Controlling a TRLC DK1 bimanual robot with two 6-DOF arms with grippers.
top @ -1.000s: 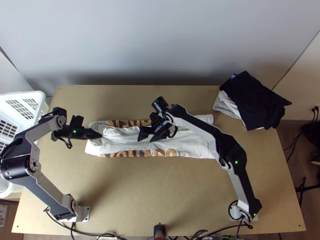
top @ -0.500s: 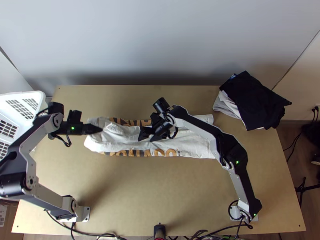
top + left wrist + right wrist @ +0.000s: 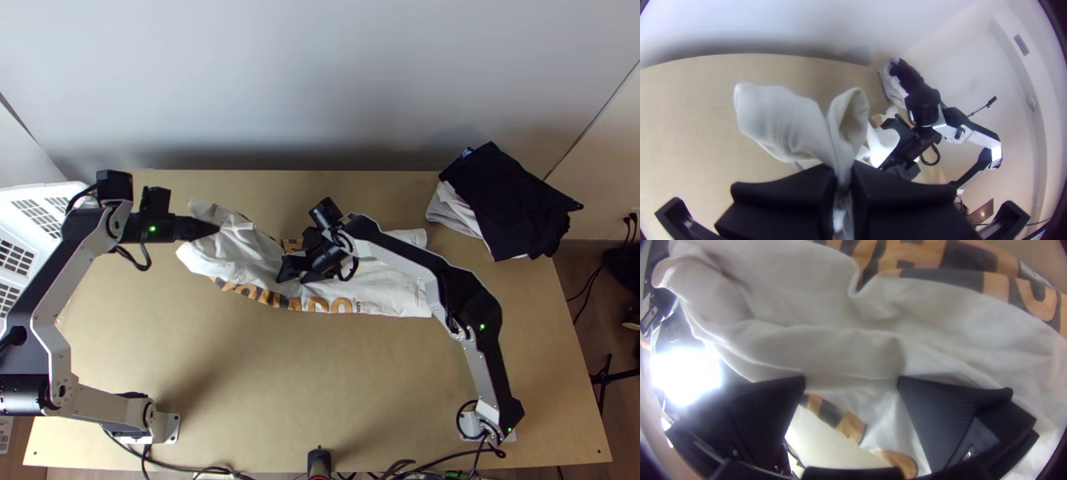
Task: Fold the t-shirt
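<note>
In the top view the white t-shirt (image 3: 384, 288) lies as a long folded strip, its left end raised off the table. My left gripper (image 3: 214, 229) is shut on that end. In the left wrist view the bunched cloth (image 3: 787, 120) rises from between the fingertips of my left gripper (image 3: 843, 178). Over the strip's middle stands my right gripper (image 3: 288, 272), its fingers apart. From the right wrist, white cloth (image 3: 818, 346) with brown and dark lettering spreads beyond my right gripper (image 3: 851, 380), which is open; whether cloth lies between its fingers, I cannot tell.
A pile of dark and white clothes (image 3: 512, 204) rests at the table's back right corner. To the left stands a white basket (image 3: 40, 192) with slotted walls. Bare wood of the table (image 3: 320, 384) stretches between the arms' bases.
My left gripper has gone up the picture and a little right, taking the shirt's left end along and off the table. The right gripper has barely moved.
</note>
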